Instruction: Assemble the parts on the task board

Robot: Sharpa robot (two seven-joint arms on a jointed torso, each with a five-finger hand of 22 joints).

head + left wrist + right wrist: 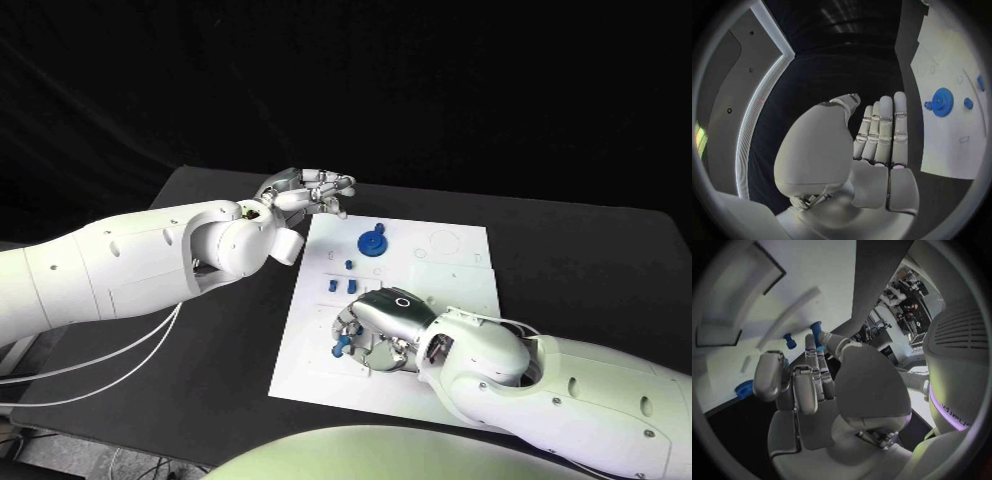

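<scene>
The white task board [447,262] lies in the middle of the black table. A blue gear [372,243] sits near its far end, also seen in the left wrist view as the gear [942,102]. Small blue pegs [333,286] stand behind my right hand [382,328], which is raised over the board's near half. It pinches a blue peg [817,333] between thumb and a finger; the same peg [342,347] shows at its fingertips. A second peg [790,340] stands just beyond. My left hand [310,192] is raised off the board's far left corner, fingers straight and empty.
Printed outlines and sockets mark the board's far right part [450,242]. The blue gear [745,388] lies by the board's edge in the right wrist view. My left forearm [130,265] crosses the table's left side, with cables [101,365] hanging below it.
</scene>
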